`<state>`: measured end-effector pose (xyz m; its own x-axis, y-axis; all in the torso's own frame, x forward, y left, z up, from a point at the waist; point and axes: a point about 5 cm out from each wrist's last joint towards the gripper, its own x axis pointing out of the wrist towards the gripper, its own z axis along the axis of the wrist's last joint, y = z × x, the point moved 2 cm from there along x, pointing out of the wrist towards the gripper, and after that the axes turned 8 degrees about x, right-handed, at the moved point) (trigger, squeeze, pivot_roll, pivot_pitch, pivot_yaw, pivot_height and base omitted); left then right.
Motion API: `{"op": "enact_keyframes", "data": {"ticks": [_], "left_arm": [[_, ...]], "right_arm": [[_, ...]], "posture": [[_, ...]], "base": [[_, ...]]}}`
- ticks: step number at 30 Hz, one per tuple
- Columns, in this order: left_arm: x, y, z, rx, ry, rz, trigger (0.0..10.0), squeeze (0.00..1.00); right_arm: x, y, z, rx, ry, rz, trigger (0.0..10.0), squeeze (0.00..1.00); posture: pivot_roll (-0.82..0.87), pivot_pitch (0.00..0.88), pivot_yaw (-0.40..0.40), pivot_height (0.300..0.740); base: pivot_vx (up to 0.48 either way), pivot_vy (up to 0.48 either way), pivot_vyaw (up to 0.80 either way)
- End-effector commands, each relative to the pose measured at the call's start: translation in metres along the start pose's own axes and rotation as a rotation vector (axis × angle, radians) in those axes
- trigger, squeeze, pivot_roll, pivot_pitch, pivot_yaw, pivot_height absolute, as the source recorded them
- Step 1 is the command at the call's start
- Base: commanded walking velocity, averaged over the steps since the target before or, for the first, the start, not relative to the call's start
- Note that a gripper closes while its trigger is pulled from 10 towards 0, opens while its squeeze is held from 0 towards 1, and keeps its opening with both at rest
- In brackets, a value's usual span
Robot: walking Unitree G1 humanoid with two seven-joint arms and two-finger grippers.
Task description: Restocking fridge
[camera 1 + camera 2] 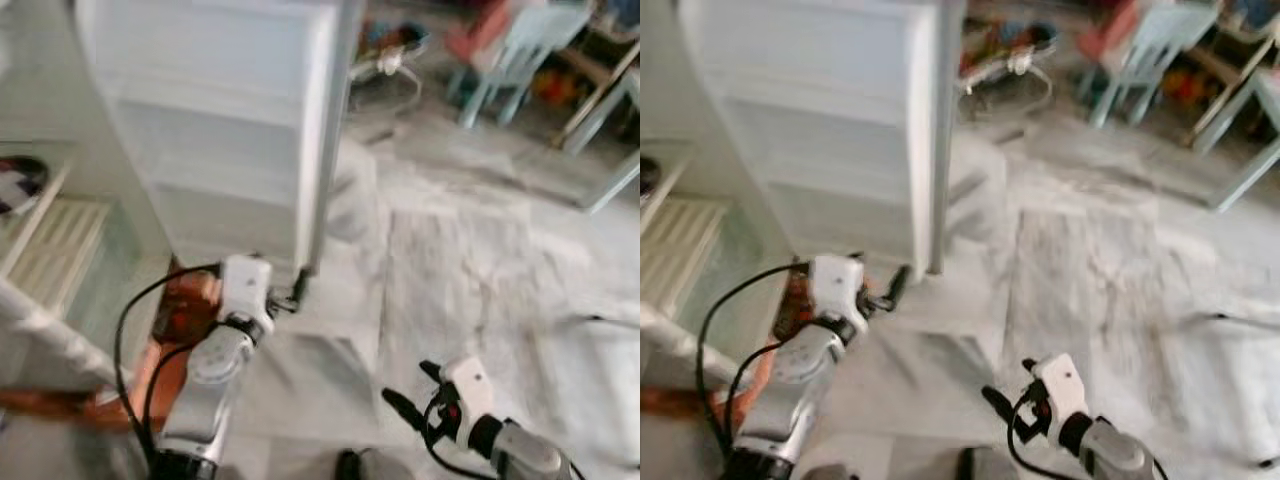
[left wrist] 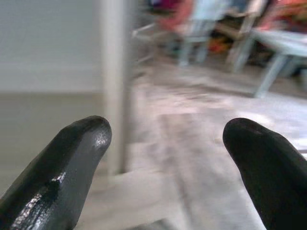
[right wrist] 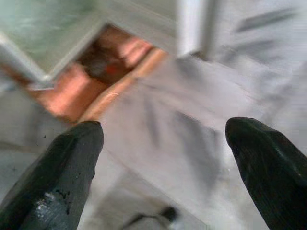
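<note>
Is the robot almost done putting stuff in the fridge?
Not near done, it seems. Done: the fridge door already stands open. In hand: nothing; the left gripper is open at the door's bottom edge, and the right gripper hangs open and empty over the pale floor. Left: fetching items and loading them; the pictures are blurred, and no groceries can be made out.

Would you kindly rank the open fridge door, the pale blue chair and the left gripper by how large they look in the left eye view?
1. fridge door, by far the largest.
2. pale blue chair, though it stands farther off.
3. left gripper, its fingers open beside the door's edge.
</note>
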<state>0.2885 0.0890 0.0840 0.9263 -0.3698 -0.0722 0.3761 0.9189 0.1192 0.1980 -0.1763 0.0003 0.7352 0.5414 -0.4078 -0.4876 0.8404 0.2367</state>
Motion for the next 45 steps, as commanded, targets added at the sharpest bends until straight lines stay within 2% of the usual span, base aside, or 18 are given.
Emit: {"op": "enact_keyframes", "data": {"ticks": [1, 2, 5, 8, 11, 12, 16, 18, 20, 21, 23, 28, 32, 37, 39, 41, 45], "left_arm": [[-0.006, 0.014, -0.010, 0.035, 0.038, 0.057, 10.0, 0.00], [-0.008, 0.023, -0.014, 0.045, 0.056, 0.100, 10.0, 0.00], [-0.013, 0.037, -0.015, 0.062, 0.073, 0.163, 10.0, 0.00], [-0.015, 0.044, -0.011, 0.081, 0.064, 0.173, 10.0, 0.00], [-0.017, 0.045, -0.011, 0.091, 0.064, 0.168, 10.0, 0.00], [-0.018, 0.045, -0.018, 0.096, 0.085, 0.169, 10.0, 0.00], [-0.020, 0.041, -0.023, 0.085, 0.097, 0.166, 10.0, 0.00], [-0.019, 0.035, -0.023, 0.079, 0.097, 0.155, 10.0, 0.00], [-0.018, 0.031, -0.025, 0.065, 0.100, 0.147, 10.0, 0.00], [-0.018, 0.031, -0.025, 0.065, 0.100, 0.147, 10.0, 0.00], [-0.016, 0.027, -0.027, 0.062, 0.104, 0.138, 10.0, 0.00], [-0.013, 0.030, -0.022, 0.068, 0.086, 0.144, 10.0, 0.00], [-0.010, 0.040, -0.019, 0.097, 0.075, 0.164, 10.0, 0.00], [-0.007, 0.041, -0.010, 0.100, 0.045, 0.173, 10.0, 0.00], [-0.006, 0.037, -0.010, 0.095, 0.044, 0.164, 10.0, 0.00], [-0.005, 0.026, -0.011, 0.089, 0.041, 0.129, 10.0, 0.00], [-0.006, 0.021, -0.014, 0.079, 0.043, 0.119, 10.0, 0.00]], "right_arm": [[0.003, 0.004, 0.006, -0.007, -0.031, -0.001, 10.0, 0.00], [0.010, 0.006, 0.025, -0.014, -0.103, -0.022, 10.0, 0.00], [0.023, 0.011, 0.051, -0.019, -0.199, -0.040, 10.0, 0.00], [0.033, 0.017, 0.064, -0.028, -0.248, -0.038, 10.0, 0.00], [0.039, 0.021, 0.073, -0.030, -0.290, -0.061, 10.0, 0.00], [0.044, 0.021, 0.079, -0.028, -0.319, -0.092, 10.0, 0.00], [0.047, 0.022, 0.091, -0.016, -0.374, -0.135, 10.0, 0.00], [0.046, 0.017, 0.101, -0.013, -0.422, -0.193, 10.0, 0.00], [0.044, 0.011, 0.107, 0.046, -0.466, -0.240, 10.0, 0.00], [0.044, 0.011, 0.107, 0.046, -0.466, -0.240, 10.0, 0.00], [0.045, 0.003, 0.102, 0.102, -0.479, -0.298, 10.0, 0.00], [0.049, 0.005, 0.098, 0.080, -0.472, -0.317, 10.0, 0.00], [0.052, 0.011, 0.113, 0.049, -0.517, -0.302, 10.0, 0.00], [0.051, 0.010, 0.126, 0.033, -0.560, -0.320, 10.0, 0.00], [0.051, 0.009, 0.126, 0.032, -0.561, -0.318, 10.0, 0.00], [0.052, 0.009, 0.124, 0.034, -0.559, -0.320, 10.0, 0.00], [0.053, 0.012, 0.123, 0.032, -0.560, -0.324, 10.0, 0.00]], "posture": [[0.11, 0.122, -0.073, 0.740], [0.13, 0.126, -0.066, 0.740], [0.15, 0.136, -0.055, 0.740], [0.15, 0.139, -0.055, 0.740], [0.14, 0.152, -0.056, 0.740], [0.14, 0.154, -0.057, 0.740], [0.12, 0.154, -0.056, 0.740], [0.11, 0.151, -0.054, 0.740], [0.11, 0.147, -0.053, 0.740], [0.11, 0.147, -0.053, 0.740], [0.13, 0.144, -0.055, 0.740], [0.13, 0.145, -0.051, 0.740], [0.13, 0.156, -0.041, 0.740], [0.11, 0.163, -0.044, 0.740], [0.11, 0.162, -0.041, 0.740], [0.10, 0.163, -0.036, 0.740], [0.10, 0.158, -0.033, 0.740]], "base": [[0.382, -0.285, -0.80], [0.439, 0.000, -0.80], [0.449, 0.000, -0.80], [0.451, 0.000, -0.80], [0.450, 0.000, -0.75], [0.450, 0.000, -0.80], [0.450, 0.000, -0.80], [0.454, 0.000, -0.80], [0.458, 0.000, -0.80], [0.458, 0.000, -0.80], [0.480, 0.000, -0.80], [0.480, 0.000, -0.80], [0.480, 0.000, -0.80], [0.480, 0.000, -0.80], [0.480, 0.000, -0.80], [0.480, 0.000, -0.80], [0.480, 0.000, -0.80]]}}
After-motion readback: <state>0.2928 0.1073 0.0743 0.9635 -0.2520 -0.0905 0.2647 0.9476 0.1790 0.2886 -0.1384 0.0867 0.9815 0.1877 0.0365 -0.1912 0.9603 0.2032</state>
